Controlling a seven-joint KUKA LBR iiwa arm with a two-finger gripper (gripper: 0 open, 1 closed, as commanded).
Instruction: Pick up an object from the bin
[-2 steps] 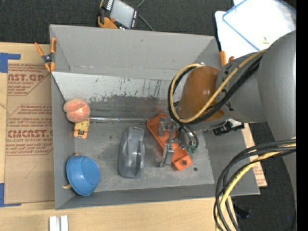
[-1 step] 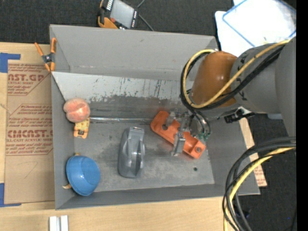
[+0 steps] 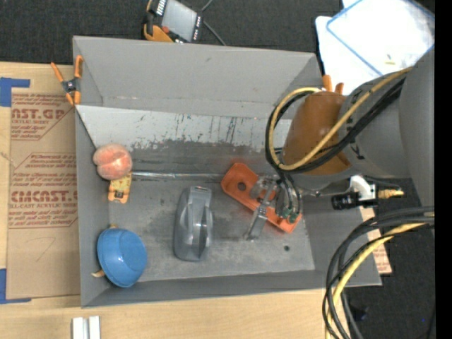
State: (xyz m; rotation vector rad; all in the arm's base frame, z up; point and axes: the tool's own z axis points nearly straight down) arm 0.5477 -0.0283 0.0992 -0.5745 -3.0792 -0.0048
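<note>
Grey bin (image 3: pixel 198 76) with peach ball (image 3: pixel 112 162), blue bowl (image 3: pixel 122 257), grey lump (image 3: pixel 193 222), orange bracket (image 3: pixel 240 182).
Pincer (image 3: pixel 260 221) over orange bracket; opening impossible to tell.

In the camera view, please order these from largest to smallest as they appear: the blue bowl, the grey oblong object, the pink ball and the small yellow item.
1 and 2. grey oblong object and blue bowl: too alike to rank.
3. pink ball.
4. small yellow item.
</note>
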